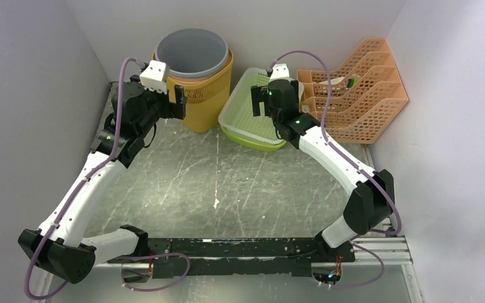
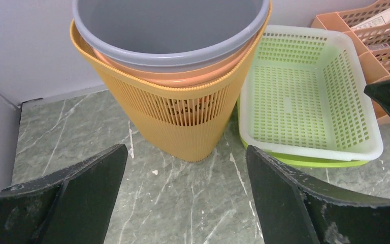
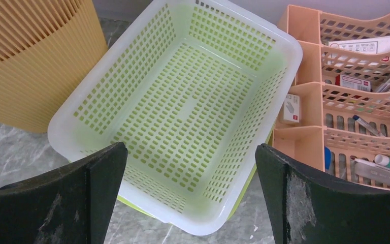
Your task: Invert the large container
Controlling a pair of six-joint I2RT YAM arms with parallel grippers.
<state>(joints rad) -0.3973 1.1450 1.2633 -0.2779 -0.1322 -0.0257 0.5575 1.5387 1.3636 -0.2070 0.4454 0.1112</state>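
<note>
large container: orange slatted basket, upright at the back of the table, grey bin nested inside
left gripper: jaws wide apart, empty, facing the basket, not touching
right gripper: jaws apart, empty, above green tray
green tray: just beside the basket, on its right

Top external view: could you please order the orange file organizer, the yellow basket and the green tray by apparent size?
1. orange file organizer, largest.
2. yellow basket.
3. green tray.
The tray is partly hidden and the basket's tall rim sits nearer the camera, so the order of these two is unsure.
</note>
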